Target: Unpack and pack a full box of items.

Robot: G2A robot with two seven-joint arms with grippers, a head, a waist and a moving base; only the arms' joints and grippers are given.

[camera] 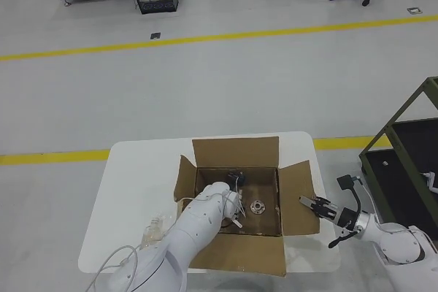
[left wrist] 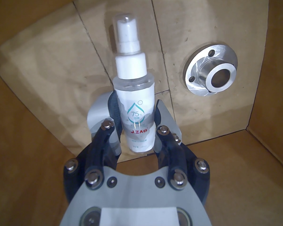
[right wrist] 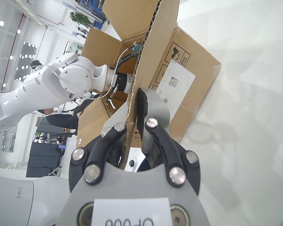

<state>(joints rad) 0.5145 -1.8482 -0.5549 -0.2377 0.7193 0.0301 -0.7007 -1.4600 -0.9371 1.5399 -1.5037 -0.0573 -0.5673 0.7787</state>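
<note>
Closest in, the left gripper [left wrist: 136, 115] is closing on one spray bottle [left wrist: 132, 81] — clear, with a white label and a white pump under a clear cap — the fingers around its lower body, nozzle end pointing away from the wrist. The bottle is inside the cardboard box [camera: 237, 152], over the box floor; whether it touches the floor I cannot tell. Near it but apart, one metal flange [left wrist: 211, 68] lies flat on the box floor, its bore facing up. The right gripper [right wrist: 132, 109] is pinched on the edge of the box's side flap [right wrist: 167, 8], with one finger on each face of the cardboard. The single box, its four flaps open, stands on a white worktop [camera: 135, 182] with rounded corners. Around it — a pale grey floor [camera: 204, 87] crossed by two yellow lines, and a green-framed rack [camera: 423, 153] near the worktop's right side.
</note>
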